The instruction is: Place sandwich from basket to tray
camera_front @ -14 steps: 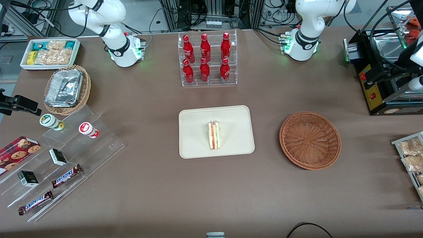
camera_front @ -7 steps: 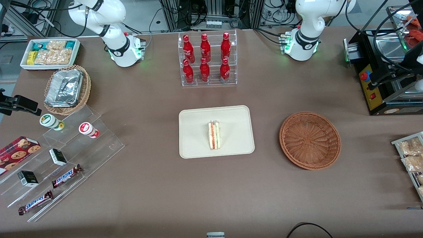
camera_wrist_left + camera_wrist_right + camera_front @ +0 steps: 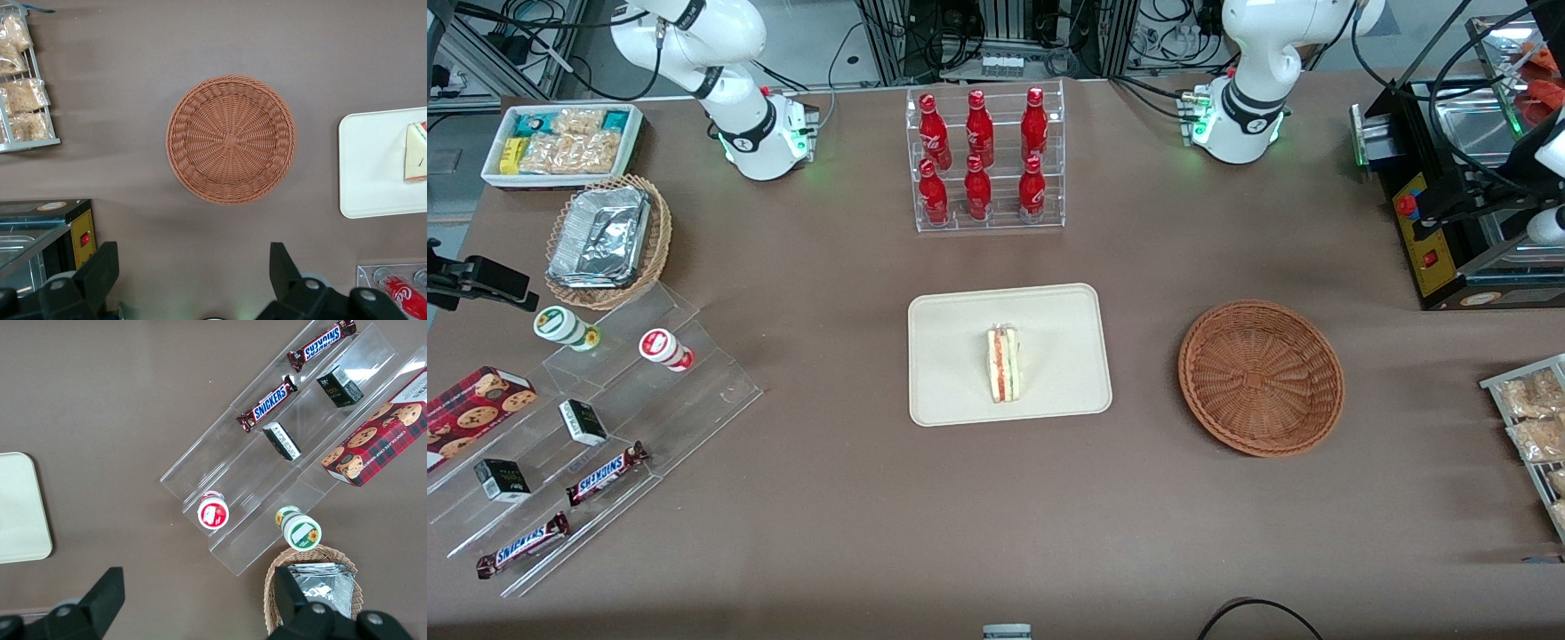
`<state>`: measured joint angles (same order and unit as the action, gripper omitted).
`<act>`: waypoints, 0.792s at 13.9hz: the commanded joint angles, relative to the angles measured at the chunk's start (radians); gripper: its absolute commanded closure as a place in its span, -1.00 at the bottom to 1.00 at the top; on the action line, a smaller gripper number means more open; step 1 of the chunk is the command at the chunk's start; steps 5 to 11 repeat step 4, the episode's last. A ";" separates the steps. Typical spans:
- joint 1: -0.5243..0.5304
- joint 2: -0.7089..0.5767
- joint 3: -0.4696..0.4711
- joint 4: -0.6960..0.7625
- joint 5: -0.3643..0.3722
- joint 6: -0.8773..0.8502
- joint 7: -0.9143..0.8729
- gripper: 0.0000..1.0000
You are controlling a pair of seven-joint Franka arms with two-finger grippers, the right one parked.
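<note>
The sandwich, a white wedge with an orange-red and green stripe, lies on the cream tray at the table's middle. It also shows in the left wrist view on the tray. The reddish-brown wicker basket stands empty beside the tray, toward the working arm's end; it also shows in the left wrist view. My left gripper is open and empty, held high above the table and well apart from the basket, tray and sandwich.
A clear rack of red bottles stands farther from the front camera than the tray. A black machine and a snack rack are at the working arm's end. Acrylic steps with candy bars, a foil-filled tan basket and a white bin are at the parked arm's end.
The working arm's wrist at the table's edge has shifted slightly. The sandwich, tray and basket have not moved.
</note>
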<state>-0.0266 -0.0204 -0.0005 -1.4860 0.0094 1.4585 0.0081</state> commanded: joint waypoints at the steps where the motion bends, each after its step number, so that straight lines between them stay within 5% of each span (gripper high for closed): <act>1: 0.023 0.007 -0.016 0.000 -0.014 0.002 -0.011 -1.00; 11: 0.023 0.007 -0.015 0.001 -0.008 0.000 -0.014 -1.00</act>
